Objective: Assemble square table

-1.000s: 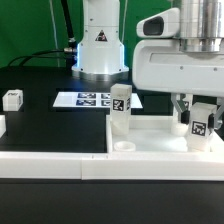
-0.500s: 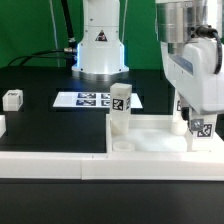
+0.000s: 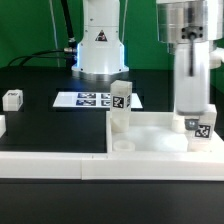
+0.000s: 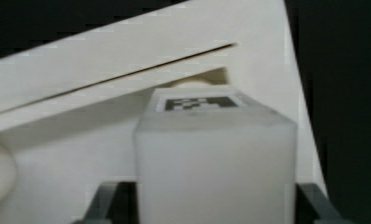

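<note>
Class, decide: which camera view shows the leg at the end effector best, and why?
The wrist view: the leg fills the picture, its tagged end plain, with the end effector fingers on either side. The exterior view shows only its lower tagged part and upper right corner at the square tabletop corner; the end effector covers the rest.

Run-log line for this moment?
tool: shut on white tagged block leg | leg: upright in corner of white plastic square tabletop
</note>
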{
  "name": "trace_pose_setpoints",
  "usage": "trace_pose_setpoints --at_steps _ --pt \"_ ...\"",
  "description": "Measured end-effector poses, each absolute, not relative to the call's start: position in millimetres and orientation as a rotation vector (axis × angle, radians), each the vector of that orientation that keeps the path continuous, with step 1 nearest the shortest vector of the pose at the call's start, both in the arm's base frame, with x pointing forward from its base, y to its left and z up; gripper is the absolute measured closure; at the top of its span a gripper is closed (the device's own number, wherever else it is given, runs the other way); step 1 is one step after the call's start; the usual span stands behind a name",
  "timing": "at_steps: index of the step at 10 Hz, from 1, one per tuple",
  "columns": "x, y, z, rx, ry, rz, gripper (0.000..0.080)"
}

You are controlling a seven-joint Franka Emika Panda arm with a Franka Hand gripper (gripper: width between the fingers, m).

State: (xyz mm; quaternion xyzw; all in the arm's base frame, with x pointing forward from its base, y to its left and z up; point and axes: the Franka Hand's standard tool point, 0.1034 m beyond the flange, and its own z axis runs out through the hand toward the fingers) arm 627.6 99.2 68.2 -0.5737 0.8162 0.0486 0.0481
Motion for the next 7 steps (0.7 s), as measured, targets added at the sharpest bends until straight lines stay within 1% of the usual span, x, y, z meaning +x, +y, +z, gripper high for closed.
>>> trace_pose_setpoints --at_steps 2,3,4,5,6,7 --pt "627.3 100.0 67.6 -1.773 2.472 0.147 0.0509" --pt "627.3 99.9 67.4 -1.802 2.45 0.145 0.0423" --pt "627.5 100.3 67.6 -1.803 2.449 0.145 0.0286" --pt "630.6 103.7 70.4 -1.969 2.319 0.117 0.0286" --pt "629.8 114.0 70.9 -2.205 2.116 0.079 0.0179" --pt "626.1 127.5 69.7 -2.328 1.997 0.068 0.0159"
